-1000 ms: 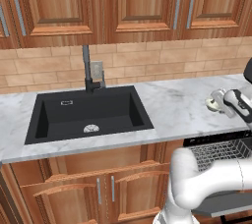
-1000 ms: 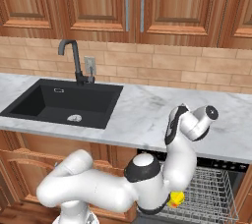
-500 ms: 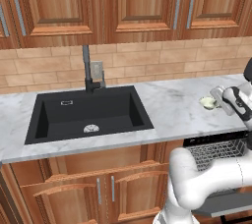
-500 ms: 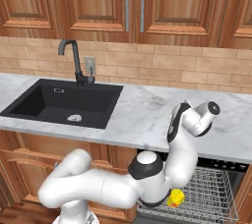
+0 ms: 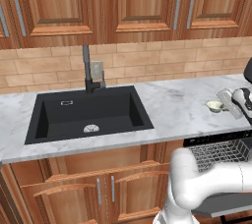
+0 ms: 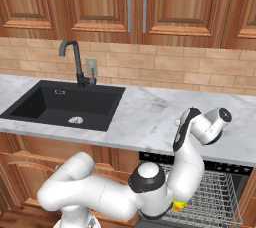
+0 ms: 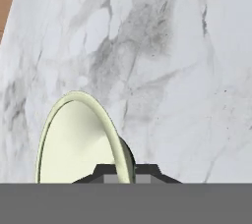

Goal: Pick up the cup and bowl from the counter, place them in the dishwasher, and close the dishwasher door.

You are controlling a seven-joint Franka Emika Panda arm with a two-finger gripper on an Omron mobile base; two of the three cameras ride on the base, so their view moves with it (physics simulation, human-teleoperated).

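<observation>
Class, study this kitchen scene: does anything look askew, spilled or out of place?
Nothing is spilled or damaged. The tool has shut on the rim of the bowl, now held up off the counter. The cup already sits in the dishwasher rack.

The counter (image 5: 172,105) looks like smooth white stone with grey lines. The sink (image 5: 88,112) set in it is dull black. The bowl (image 7: 78,139) is smooth, pale cream and a bit shiny. Above the counter the cabinets (image 5: 138,2) are shiny brown wood. Below it, the dishwasher (image 6: 215,202) rack is grey metal wire.
</observation>
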